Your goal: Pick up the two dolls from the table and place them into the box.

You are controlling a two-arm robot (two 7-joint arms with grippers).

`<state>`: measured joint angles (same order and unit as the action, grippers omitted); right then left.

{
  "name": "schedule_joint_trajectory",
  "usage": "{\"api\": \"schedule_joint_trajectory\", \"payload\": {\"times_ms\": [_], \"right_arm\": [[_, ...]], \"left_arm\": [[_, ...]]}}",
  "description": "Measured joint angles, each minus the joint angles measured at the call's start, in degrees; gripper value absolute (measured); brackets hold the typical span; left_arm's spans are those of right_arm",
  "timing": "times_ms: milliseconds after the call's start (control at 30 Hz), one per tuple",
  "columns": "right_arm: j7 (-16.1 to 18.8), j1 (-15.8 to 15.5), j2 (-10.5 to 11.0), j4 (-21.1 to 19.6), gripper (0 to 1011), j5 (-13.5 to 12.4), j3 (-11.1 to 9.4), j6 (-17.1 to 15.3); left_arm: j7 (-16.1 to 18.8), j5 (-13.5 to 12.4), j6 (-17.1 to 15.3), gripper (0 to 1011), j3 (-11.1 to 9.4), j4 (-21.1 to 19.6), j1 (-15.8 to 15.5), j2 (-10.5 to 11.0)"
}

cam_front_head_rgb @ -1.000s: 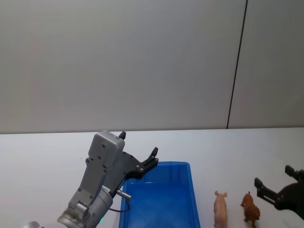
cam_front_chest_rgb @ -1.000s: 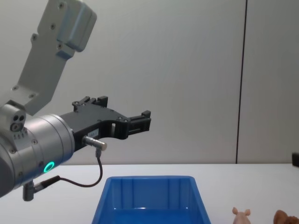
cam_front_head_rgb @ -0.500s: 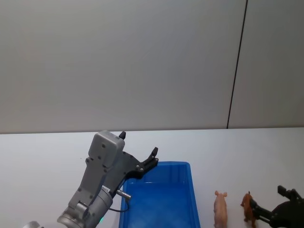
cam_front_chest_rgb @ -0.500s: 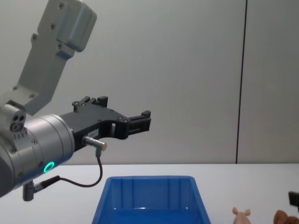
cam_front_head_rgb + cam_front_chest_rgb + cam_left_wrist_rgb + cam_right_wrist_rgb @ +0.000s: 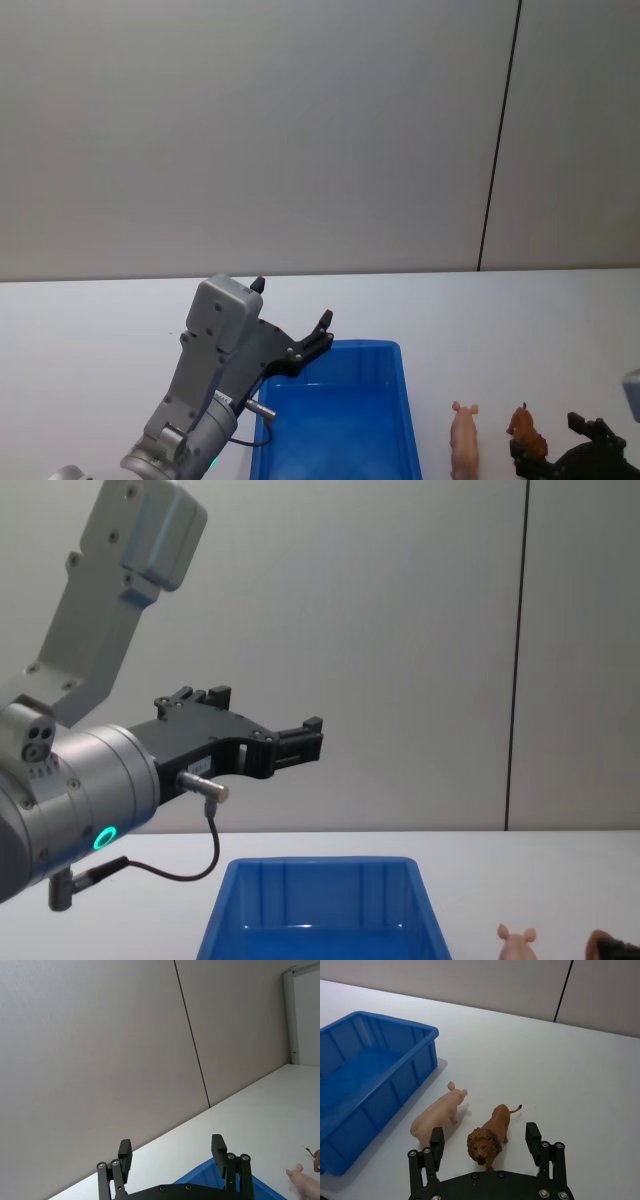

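Plain grey wall (image 5: 250, 130), split by one dark vertical seam (image 5: 498, 140), backs the white worktop (image 5: 545, 1060). The right pincer (image 5: 484, 1131) sits low over that worktop with its two black fingers (image 5: 532, 1140) spread wide. The brown doll (image 5: 495, 1125) stands between them on the worktop, with a gap at each side and its head turned toward the pincer's base. It is a small lion with a tan body, a shaggy darker mane and a thin upturned tail.

Just beside it, on the box's side of the pincer, stands the pink doll (image 5: 437, 1117). This is a smooth pale pig with pointed ears, its snout aimed away from the pincer. Its hindquarters come close to the nearer finger, and whether they touch cannot be told. Beyond the pig, apart from the right pincer, lies the box (image 5: 395, 1021), bright blue and glossy, with ribbed walls and a thick rim.

The left pincer (image 5: 171, 1141) hangs in the air above the box's edge, fingers parted and gripping nothing. A metal plug (image 5: 203, 787) with a thin black cable juts from its wrist.
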<state>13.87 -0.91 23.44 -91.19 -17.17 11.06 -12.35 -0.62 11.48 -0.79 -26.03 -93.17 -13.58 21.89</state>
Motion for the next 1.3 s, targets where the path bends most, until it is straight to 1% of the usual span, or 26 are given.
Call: {"api": "schedule_joint_trajectory", "payload": {"times_ms": [600,667,700,800,833,1000,1033,1100,1133,1167,1200,1233,1300], "right_arm": [[-0.57,1.50,-1.84,3.91,996,1.28,1.19,-1.49],[-0.62,1.58,-1.92,4.16,951,1.33,1.24,-1.58],[-0.68,1.69,-2.03,4.47,911,1.35,1.28,-1.63],[-0.74,1.85,-2.18,4.89,855,1.35,1.32,-1.63],[-0.78,1.94,-2.27,5.15,812,1.35,1.34,-1.60],[-0.89,2.22,-2.56,5.91,684,1.27,1.41,-1.20],[-0.92,2.25,-2.59,6.00,623,1.26,1.42,-1.16],[-1.00,2.33,-2.67,6.17,585,1.24,1.43,-0.97],[-1.10,2.37,-2.73,6.29,543,1.23,1.44,-0.79],[-1.16,2.38,-2.74,6.32,531,1.23,1.45,-0.66],[-1.24,2.40,-2.77,6.37,461,1.23,1.45,-0.54],[-1.37,2.41,-2.80,6.40,461,1.25,1.46,-0.36],[-1.60,2.41,-2.84,6.41,422,1.41,1.47,-0.04]], "left_arm": [[0.00,0.00,0.00,1001,0.00,0.00,0.00,0.00],[0.00,0.00,0.00,1001,0.00,0.00,0.00,0.00],[0.00,0.00,0.00,1001,0.00,0.00,0.00,0.00],[0.00,0.00,0.00,1001,0.00,0.00,0.00,0.00],[0.00,0.00,0.00,1001,0.00,0.00,0.00,0.00],[0.00,0.00,0.00,1002,0.00,0.00,0.00,0.00],[0.00,0.00,0.00,1001,0.00,0.00,0.00,0.00],[0.00,0.00,0.00,1001,0.00,0.00,0.00,0.00],[0.00,0.00,0.00,1001,0.00,0.00,0.00,0.00],[0.00,0.00,0.00,1001,0.00,0.00,0.00,0.00],[0.00,0.00,0.00,1001,0.00,0.00,0.00,0.00],[0.00,0.00,0.00,1001,0.00,0.00,0.00,0.00],[0.00,0.00,0.00,1001,0.00,0.00,0.00,0.00]]}}
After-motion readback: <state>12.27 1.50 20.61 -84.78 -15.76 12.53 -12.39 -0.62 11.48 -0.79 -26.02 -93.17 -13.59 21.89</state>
